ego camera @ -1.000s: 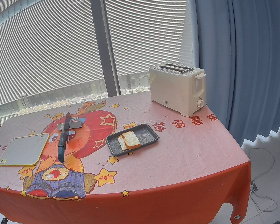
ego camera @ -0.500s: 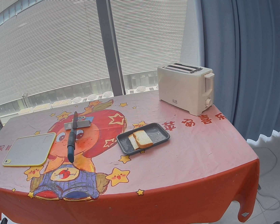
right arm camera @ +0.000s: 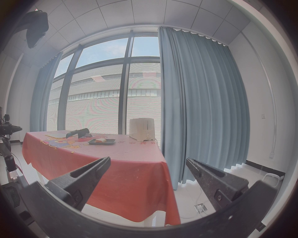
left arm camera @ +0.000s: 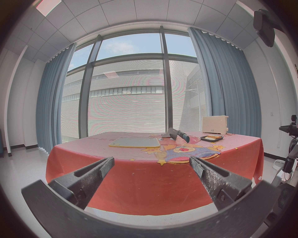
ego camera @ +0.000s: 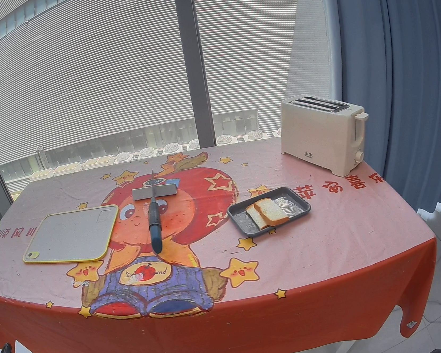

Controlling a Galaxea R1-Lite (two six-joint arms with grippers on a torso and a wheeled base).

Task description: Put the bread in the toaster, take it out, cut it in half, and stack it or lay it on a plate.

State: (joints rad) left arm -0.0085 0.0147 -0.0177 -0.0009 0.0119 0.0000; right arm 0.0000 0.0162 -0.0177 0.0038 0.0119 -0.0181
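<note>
**Q:** Gripper status?

**A:** Left gripper (left arm camera: 151, 162): jaws spread wide, nothing held, low in front of the counter (ego camera: 321, 247). Right gripper (right arm camera: 148, 161): same condition, off the counter's right corner, near the blue curtain (ego camera: 406, 80).

**Q:** Bread location?

**A:** Two slices of bread (ego camera: 267, 212) overlap on the dark plate (ego camera: 299, 201), right of centre. The toaster (ego camera: 323, 131) stands behind the plate at the far right corner, slots up.

**Q:** Surrounding items and obstructions?

**A:** The knife (ego camera: 155, 226) lies at centre, handle toward the robot, blade across a grey rest (ego camera: 154, 191). The cutting board (ego camera: 73, 235) lies flat to its left. The draped orange cloth (ego camera: 251, 326) hangs between both grippers and every item.
</note>
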